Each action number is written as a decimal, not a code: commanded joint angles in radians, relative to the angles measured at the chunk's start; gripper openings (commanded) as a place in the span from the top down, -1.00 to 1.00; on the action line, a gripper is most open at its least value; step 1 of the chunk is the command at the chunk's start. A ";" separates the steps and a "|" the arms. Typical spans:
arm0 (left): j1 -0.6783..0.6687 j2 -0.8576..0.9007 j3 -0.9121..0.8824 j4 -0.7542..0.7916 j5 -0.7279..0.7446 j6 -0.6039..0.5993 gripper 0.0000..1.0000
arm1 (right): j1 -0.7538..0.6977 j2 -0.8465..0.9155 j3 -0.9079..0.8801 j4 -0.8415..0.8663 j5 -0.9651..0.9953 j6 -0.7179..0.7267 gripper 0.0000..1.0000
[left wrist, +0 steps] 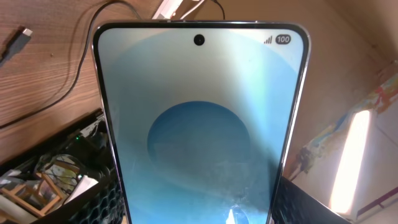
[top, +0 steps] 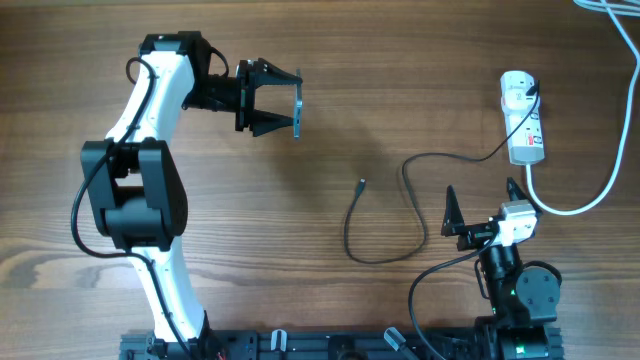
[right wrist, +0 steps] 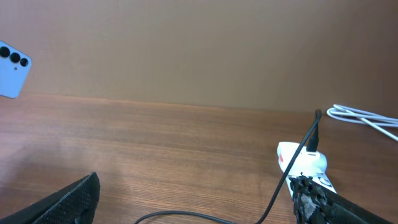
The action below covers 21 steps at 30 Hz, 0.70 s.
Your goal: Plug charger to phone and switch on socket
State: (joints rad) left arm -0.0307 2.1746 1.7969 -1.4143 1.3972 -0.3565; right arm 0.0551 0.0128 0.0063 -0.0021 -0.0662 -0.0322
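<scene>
The phone point(top: 298, 108) is held off the table at the upper left, edge-on from above, with my left gripper point(top: 272, 101) shut on it. In the left wrist view its pale blue screen point(left wrist: 199, 124) fills the middle of the frame, and the black fingers point(left wrist: 102, 199) press on both of its long edges. Its pale blue back point(right wrist: 12, 68) shows far off in the right wrist view. The charger is a thin black cable point(top: 400, 250) with its small tip point(top: 361, 184) lying free mid-table and its black plug in the socket point(top: 523, 125). My right gripper point(top: 482, 205) stands open and empty near the cable.
A thicker white cable point(top: 600, 190) loops from the socket along the right edge. The charger tip point(left wrist: 22, 38) and cable point(left wrist: 62, 93) show beside the phone. The white socket point(right wrist: 301, 162) lies just ahead of my right fingers point(right wrist: 68, 199).
</scene>
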 commanded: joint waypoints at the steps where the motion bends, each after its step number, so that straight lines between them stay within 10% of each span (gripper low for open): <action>1: 0.004 -0.045 -0.003 -0.006 0.054 0.014 -0.41 | -0.004 -0.008 -0.001 0.003 0.013 -0.013 -0.99; 21: 0.002 -0.045 -0.003 -0.037 0.147 0.066 -0.39 | -0.004 -0.008 -0.001 0.003 0.013 -0.013 -1.00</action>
State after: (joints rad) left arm -0.0307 2.1746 1.7969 -1.4479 1.4879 -0.3145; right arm 0.0551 0.0128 0.0063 -0.0021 -0.0662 -0.0322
